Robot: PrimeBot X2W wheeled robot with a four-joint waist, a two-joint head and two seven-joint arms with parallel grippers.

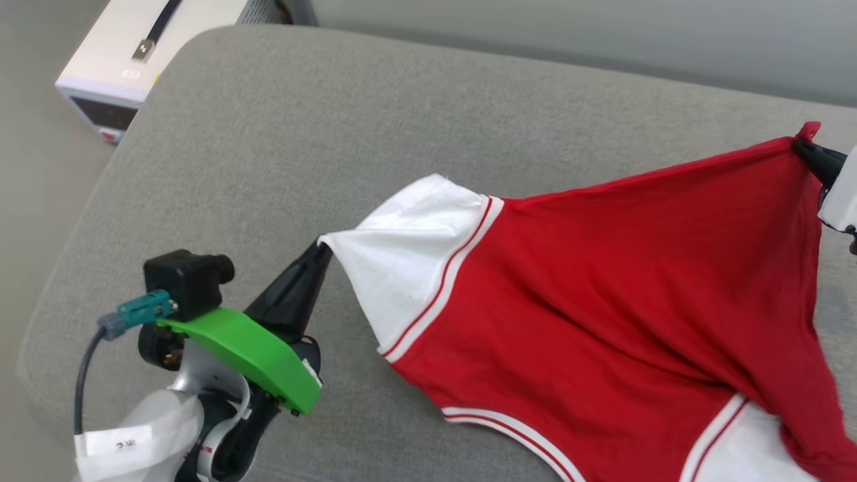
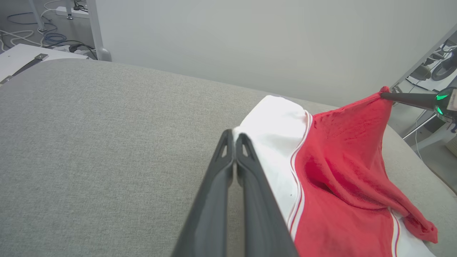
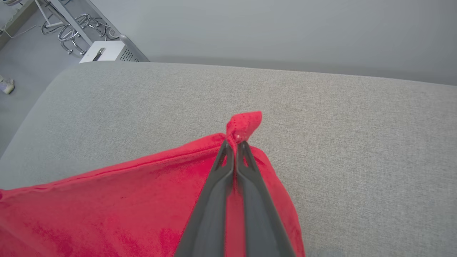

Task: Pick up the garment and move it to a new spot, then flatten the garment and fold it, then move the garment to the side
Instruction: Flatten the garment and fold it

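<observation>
- Left claw (image 1: 323,249): two long, dark, tapering fingers (image 2: 216,200), each with a triangular cut-out near the tip.
- Behind this claw: a bright green curved bracket (image 1: 248,348) carrying a black boxy camera (image 1: 187,278).
- A teal connector (image 1: 144,309) and a grey cable (image 1: 84,381) come off the camera.
- Farther back: a white label (image 1: 130,438) with small dark print.
- Right claw (image 1: 802,146): white housing (image 1: 840,197) behind it, with green lights (image 2: 442,97).

Garment (image 1: 602,301) on cushion (image 1: 335,134), box (image 1: 134,60) beyond far-left corner

From the head we look steeply down on the grey cushion (image 1: 268,134). Our wrist cameras peer closely along the left gripper (image 2: 234,135) and the right gripper (image 3: 235,142), and all three views share the garment (image 1: 602,288) stretched between them.
</observation>
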